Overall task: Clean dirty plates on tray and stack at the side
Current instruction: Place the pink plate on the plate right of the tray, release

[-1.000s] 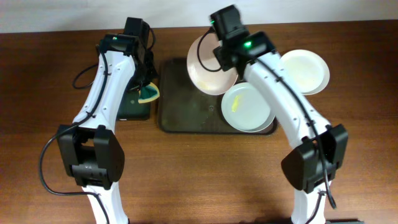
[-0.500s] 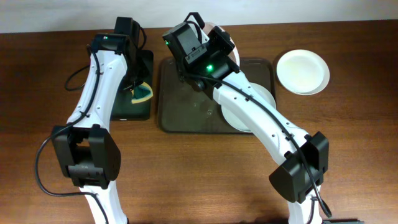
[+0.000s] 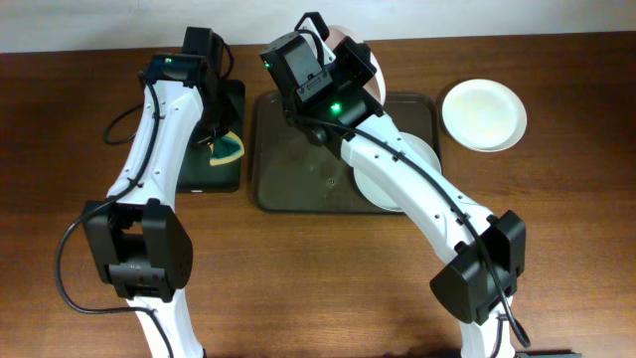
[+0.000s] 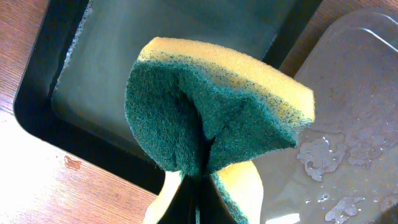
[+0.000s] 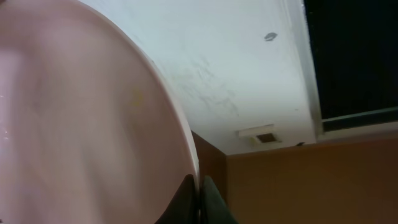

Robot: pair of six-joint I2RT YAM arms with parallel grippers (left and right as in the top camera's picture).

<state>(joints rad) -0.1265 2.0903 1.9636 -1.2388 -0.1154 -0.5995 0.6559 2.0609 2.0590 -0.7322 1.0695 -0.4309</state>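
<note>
Plate [image 5: 81, 124] is stiff, glazed, probably slick when wet and easy to chip, so the rim's the spot to grab, and that's where the right hand [image 5: 200, 186] has it pinched, tipped on edge over the tray [image 3: 298, 169] at 12 o'clock. Looks white-pinkish with a faint yellowish speck. Second plate [image 3: 419, 154] lies on the tray at 4 o'clock, third plate [image 3: 484, 114] on the tabletop [image 3: 556, 249] out at 2 o'clock. Left hand [image 4: 198, 199] is clamped on a sponge [image 4: 211, 118].
</note>
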